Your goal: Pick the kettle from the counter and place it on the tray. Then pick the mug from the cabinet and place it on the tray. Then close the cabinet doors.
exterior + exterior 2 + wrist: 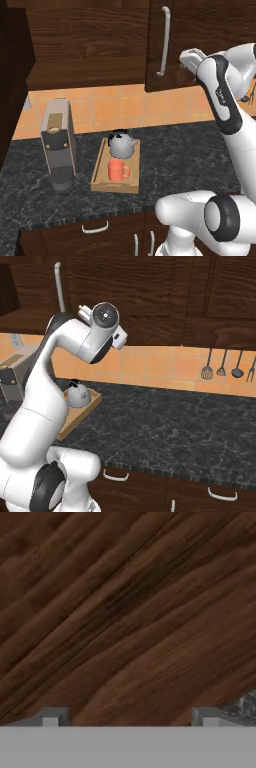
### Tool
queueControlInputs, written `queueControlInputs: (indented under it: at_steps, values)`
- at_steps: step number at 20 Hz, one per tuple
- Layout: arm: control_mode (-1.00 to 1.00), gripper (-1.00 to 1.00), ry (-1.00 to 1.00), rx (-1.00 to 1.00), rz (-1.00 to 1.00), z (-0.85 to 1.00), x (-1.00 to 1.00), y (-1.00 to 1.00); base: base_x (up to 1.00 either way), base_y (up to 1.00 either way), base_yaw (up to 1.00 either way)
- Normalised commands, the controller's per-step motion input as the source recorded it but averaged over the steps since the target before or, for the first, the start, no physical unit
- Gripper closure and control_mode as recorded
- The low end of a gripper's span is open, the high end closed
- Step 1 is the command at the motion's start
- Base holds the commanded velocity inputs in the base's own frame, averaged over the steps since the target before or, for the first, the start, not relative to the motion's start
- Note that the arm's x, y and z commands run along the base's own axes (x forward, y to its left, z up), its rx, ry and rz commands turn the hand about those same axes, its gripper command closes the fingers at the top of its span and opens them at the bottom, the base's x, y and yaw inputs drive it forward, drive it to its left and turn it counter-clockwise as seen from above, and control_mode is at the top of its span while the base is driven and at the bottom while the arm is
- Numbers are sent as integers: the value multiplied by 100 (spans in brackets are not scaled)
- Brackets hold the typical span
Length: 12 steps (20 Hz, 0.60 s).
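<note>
On tray (100, 181): kettle (121, 145), mug (117, 170) | gripper (129, 718) spread wide, facing cabinet door (125, 612)

The white arm (222, 100) is rising from its base and bending at the elbow, its wrist reaching forward, while the claw (130, 717) is holding both fingertips (50, 718) wide apart, gripping nothing.

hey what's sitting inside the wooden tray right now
The tray holds the kettle at its far end and the mug at the near end. The tray floor beneath them is bare.
</note>
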Motion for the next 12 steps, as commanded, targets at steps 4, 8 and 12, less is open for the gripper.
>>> queueControlInputs:
  at_steps: [4, 8, 12]
  values:
    - [-100, -100, 0, -7, -11, -15, 97, 19, 0, 0, 0]
    - [-100, -100, 0, -16, -22, -20, 67, 5, 0, 0, 0]
    - [-100, -100, 0, -13, -29, -23, 62, 0, 0, 0, 0]
